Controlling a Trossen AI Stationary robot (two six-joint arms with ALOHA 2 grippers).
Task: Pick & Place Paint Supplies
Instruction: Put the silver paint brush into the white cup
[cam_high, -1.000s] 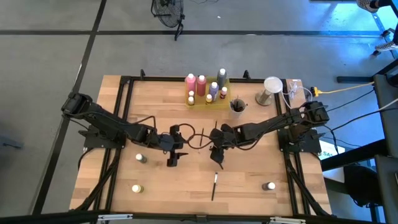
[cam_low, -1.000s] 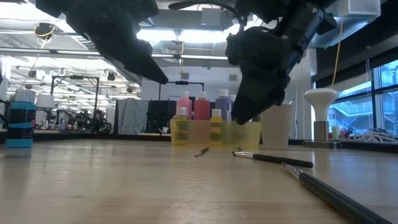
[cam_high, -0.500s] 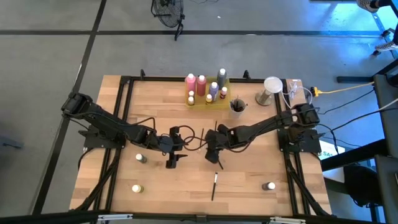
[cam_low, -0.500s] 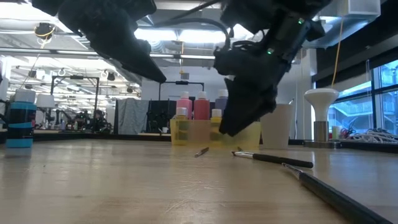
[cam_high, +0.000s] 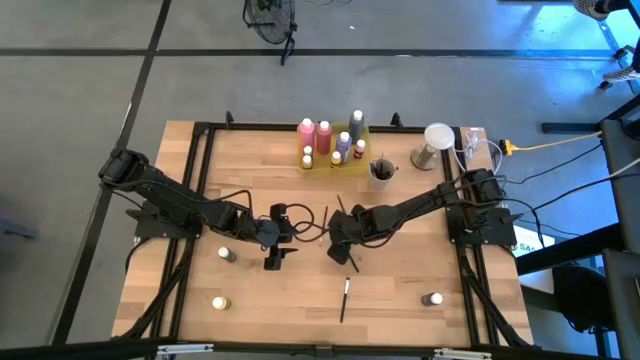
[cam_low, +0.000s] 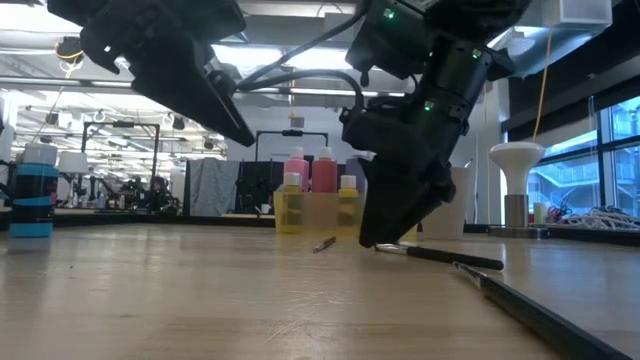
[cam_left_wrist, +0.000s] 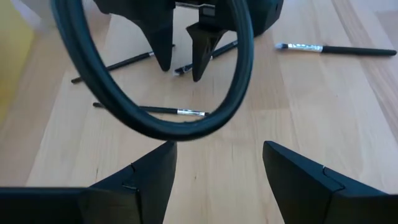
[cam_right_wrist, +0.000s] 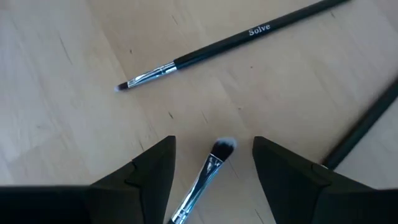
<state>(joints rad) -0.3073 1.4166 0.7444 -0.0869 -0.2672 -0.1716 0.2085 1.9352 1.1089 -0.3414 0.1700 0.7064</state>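
— Right gripper (cam_right_wrist: 211, 163)?
— Open, low at frame centre, straddling a paintbrush (cam_right_wrist: 205, 174) tip on the table (cam_high: 420, 270).
— Left gripper (cam_left_wrist: 214, 165)?
— Open too, left of centre, empty.
— Paint bottles (cam_high: 325, 140)?
— Upper centre, in the yellow tray (cam_high: 335, 163).

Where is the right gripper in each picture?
High: right gripper mid-table, at the right arm's end.
Low: gripper at centre, tips almost on the table.
Left wrist: gripper beyond the cable loop, fingers pointing down.
Right wrist: gripper, its own open fingers nearest the camera.
Landmark: the brush between its fingers, seen in both wrist views.
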